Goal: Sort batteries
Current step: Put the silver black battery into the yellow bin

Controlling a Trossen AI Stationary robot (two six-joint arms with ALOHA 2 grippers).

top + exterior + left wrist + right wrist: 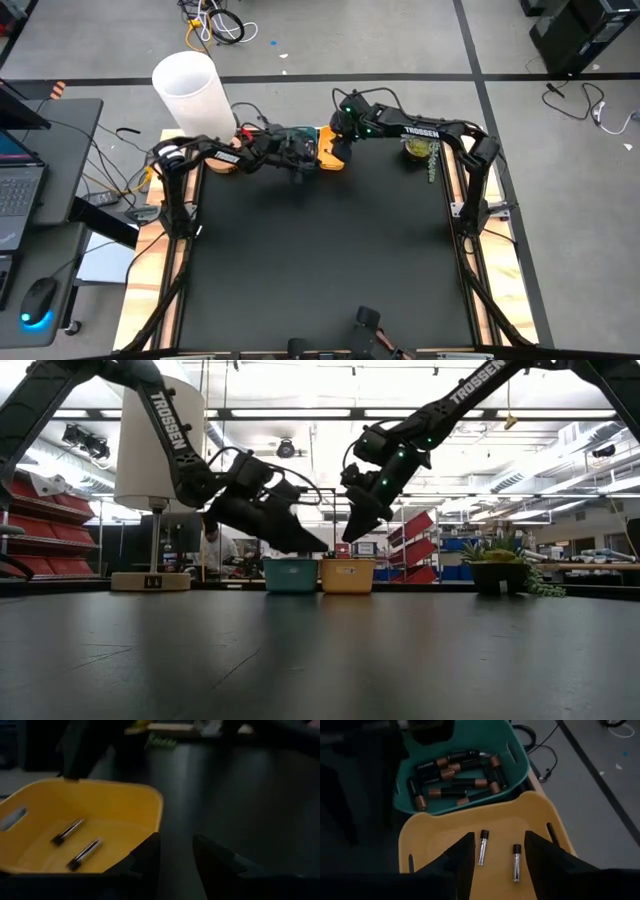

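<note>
Two bins stand side by side at the table's far edge: a teal bin (520,760) holding several black batteries with copper ends (455,775), and a yellow bin (420,835) with two slim whitish batteries (483,847) (516,862) lying flat on its floor. My right gripper (498,840) hovers open above the yellow bin, fingers pointing down at a slant, nothing between them. My left gripper (176,850) is low beside the yellow bin (125,790), on the table's left side of it. Its fingers stand a little apart with nothing between them. In the high view the left arm covers the teal bin.
A white cylinder (190,95) stands at the far left corner and a potted plant (420,150) at the far right. The wide black tabletop (320,260) stretches toward the near edge. A desk with a laptop lies off the table's left side.
</note>
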